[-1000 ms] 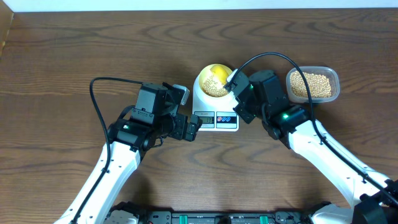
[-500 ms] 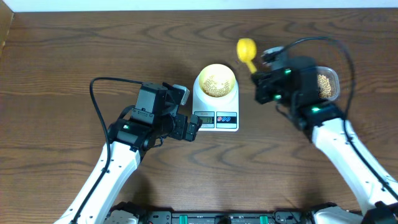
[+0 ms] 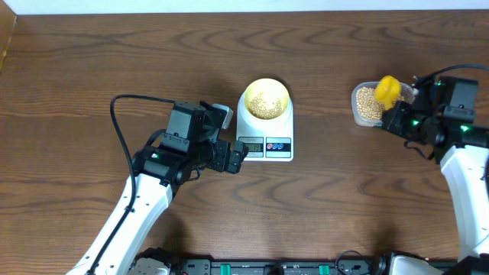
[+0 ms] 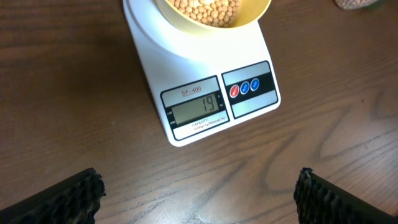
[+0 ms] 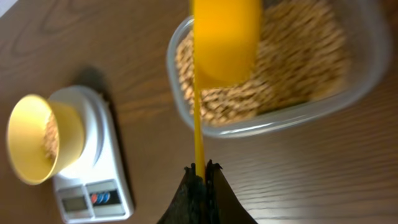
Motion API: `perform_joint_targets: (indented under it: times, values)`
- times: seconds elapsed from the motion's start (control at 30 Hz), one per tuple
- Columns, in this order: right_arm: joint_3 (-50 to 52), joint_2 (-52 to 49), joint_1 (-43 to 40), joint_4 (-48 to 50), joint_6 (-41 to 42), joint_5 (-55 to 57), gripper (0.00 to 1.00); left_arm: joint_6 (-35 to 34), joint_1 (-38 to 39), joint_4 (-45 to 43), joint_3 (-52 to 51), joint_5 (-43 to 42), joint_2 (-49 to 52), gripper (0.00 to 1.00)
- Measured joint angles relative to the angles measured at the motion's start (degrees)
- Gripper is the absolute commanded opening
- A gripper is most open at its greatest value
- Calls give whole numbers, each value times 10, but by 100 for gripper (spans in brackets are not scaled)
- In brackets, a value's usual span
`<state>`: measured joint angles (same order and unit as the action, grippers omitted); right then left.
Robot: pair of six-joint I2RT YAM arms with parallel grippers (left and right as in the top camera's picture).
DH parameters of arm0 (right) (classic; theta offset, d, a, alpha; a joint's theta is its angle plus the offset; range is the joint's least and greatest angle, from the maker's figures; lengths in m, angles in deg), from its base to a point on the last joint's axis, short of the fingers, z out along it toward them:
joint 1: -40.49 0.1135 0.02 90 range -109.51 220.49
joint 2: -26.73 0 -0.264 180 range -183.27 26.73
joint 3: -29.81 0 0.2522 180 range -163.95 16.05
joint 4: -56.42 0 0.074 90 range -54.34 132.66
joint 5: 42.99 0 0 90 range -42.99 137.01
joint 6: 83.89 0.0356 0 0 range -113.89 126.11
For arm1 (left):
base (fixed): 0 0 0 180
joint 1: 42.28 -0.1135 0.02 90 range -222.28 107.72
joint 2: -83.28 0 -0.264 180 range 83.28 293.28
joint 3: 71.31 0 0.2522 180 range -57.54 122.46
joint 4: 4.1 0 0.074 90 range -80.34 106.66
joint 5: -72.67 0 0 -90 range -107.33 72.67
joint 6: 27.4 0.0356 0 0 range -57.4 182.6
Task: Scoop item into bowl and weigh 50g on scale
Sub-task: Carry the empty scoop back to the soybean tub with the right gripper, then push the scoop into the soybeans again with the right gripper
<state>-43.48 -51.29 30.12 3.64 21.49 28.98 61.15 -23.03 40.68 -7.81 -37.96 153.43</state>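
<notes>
The brown wood table (image 3: 92, 61) holds everything. The left arm (image 3: 145, 191) comes in from 7 o'clock and the right arm (image 3: 466, 176) from 4 o'clock. The left gripper (image 4: 199, 199) is held up at 8 o'clock from the scale (image 3: 286, 126), with its two black fingers (image 4: 68, 196) wide apart and nothing between them. The white scale stands near the middle of the table. A clear tub (image 3: 357, 114) sits well apart from it, at 3 o'clock. The pale-yellow bowl (image 3: 248, 90) stands on the scale's round top, at the 12 o'clock end. The right gripper (image 5: 199, 171) is squeezed tight on the thin handle of a yellow scoop (image 3: 387, 92). The scoop's head is over the tub; you cannot tell if it touches the beans there. The scale's little grey display (image 4: 196, 107) is at its 6 o'clock edge and reads 19. Three round buttons (image 4: 244, 88), one red and two blue, are just beside it at 3 o'clock. Tiny tan beans (image 3: 265, 103) lie in the bottom of the bowl, and many more fill the tub.
</notes>
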Motion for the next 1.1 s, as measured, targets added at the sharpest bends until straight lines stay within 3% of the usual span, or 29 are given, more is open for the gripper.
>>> perform_joint_targets:
  times: [0.27, 0.53, 1.1]
  values:
    - [-29, -10, 0, -29, -58, 60, 1, 0, 0, 0, 0, 0, 0, 100]
    - [-29, -98, 0, -38, -105, 66, 1, 0, 0, 0, 0, 0, 0, 100]
    - [-29, -111, 0, -48, -123, 60, 1, 0, 0, 0, 0, 0, 0, 100]
